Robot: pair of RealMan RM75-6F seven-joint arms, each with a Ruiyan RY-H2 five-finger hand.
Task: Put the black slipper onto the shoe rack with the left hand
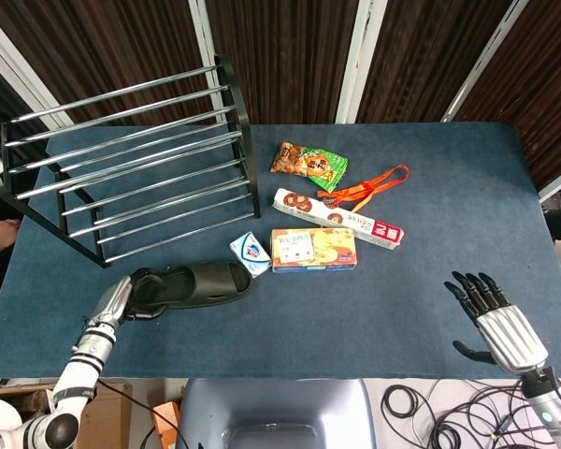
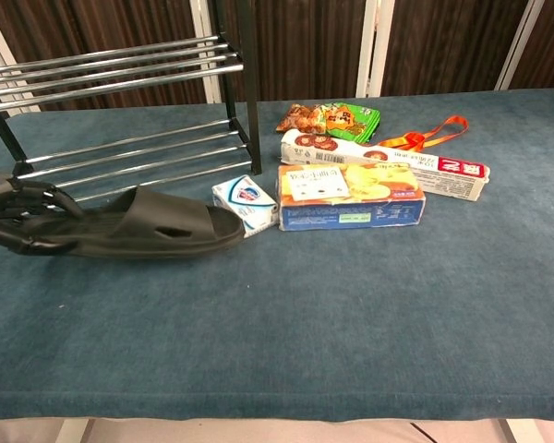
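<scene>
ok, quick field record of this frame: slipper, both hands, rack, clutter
slipper: black slipper tilted up, heel end held off the table, toe against the small blue-white packet
left hand: left hand grips the slipper's heel end
right hand: right hand empty, fingers spread, over the table's near right corner
rack: shoe rack at far left, nothing on its bars
clutter: biscuit box, long cookie box, snack bag, orange lanyard
task status: slipper not yet on the rack

The left robot hand (image 1: pixel 115 301) grips with fingers curled (palm low, near the desk edge); the right robot hand (image 1: pixel 494 315) hovers, fingers spread.
</scene>
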